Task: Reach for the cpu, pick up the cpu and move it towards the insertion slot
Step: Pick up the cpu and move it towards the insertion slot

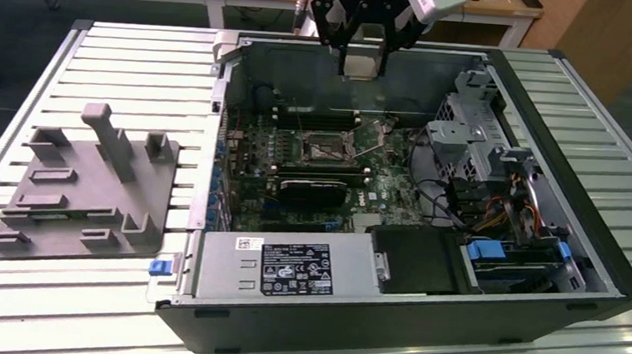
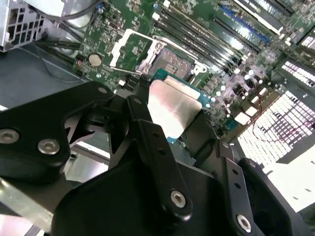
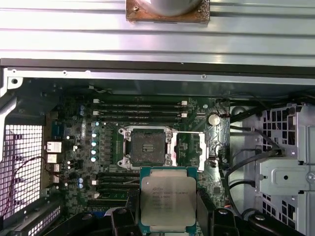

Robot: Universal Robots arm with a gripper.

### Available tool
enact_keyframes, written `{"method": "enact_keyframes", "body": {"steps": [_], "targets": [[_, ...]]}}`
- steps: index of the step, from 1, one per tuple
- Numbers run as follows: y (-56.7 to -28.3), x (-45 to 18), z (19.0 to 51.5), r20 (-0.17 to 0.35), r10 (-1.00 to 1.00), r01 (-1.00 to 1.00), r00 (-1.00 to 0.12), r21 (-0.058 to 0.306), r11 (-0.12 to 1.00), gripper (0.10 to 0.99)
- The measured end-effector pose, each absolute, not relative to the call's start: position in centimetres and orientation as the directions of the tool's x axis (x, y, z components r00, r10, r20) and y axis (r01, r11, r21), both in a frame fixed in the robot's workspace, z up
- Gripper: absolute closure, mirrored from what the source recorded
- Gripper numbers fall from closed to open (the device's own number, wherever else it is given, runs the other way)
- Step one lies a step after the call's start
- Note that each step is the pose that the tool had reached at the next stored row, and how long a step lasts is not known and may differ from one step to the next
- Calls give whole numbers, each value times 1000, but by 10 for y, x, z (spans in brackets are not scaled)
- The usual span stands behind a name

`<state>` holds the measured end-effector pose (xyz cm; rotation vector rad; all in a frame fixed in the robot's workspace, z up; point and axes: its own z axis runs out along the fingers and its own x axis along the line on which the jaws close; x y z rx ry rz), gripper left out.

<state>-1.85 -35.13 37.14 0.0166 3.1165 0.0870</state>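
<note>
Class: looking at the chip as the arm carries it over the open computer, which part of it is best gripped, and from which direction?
By two opposite edges, from above. The cpu is flat and thin with a broad metal top; the gripper holds it that way, leaving its underside free above the insertion slot.

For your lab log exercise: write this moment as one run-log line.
gripper: shut on cpu | cpu: lifted, above the board | slot: open, empty | cpu not yet in slot
</note>
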Motion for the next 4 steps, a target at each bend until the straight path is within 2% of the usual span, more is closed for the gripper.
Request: {"method": "enact_keyframes", "body": {"steps": [4], "targets": [[-351,-19,371,-24,11,10,-1000,56,998,545]]}}
